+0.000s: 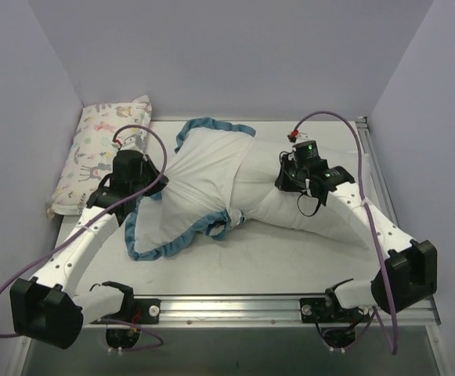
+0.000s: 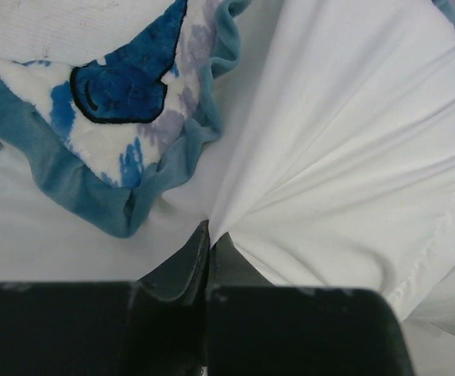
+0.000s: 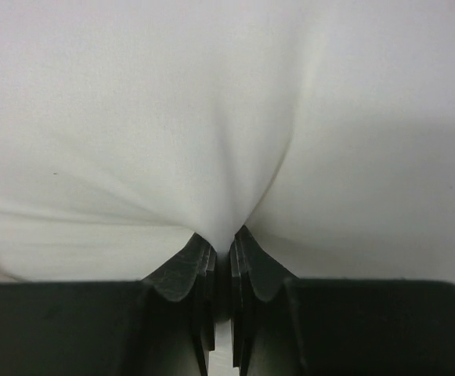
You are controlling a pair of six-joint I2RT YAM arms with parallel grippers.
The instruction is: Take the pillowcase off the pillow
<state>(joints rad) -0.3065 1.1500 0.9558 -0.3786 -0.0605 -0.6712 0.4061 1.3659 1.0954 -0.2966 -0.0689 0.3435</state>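
The pillowcase lies at the table's middle with its white inner face up and its blue ruffled trim around the edge. In the left wrist view a folded-over corner shows the patterned face with the dark blue bear shape. My left gripper is shut on a pinch of the pillowcase's white fabric, which fans out in creases from the fingertips. The plain white pillow sticks out to the right. My right gripper is shut on a fold of the pillow's fabric.
A small pastel animal-print pillow lies against the left wall at the back. A metal rail runs along the near edge between the arm bases. Purple walls close in the back and both sides.
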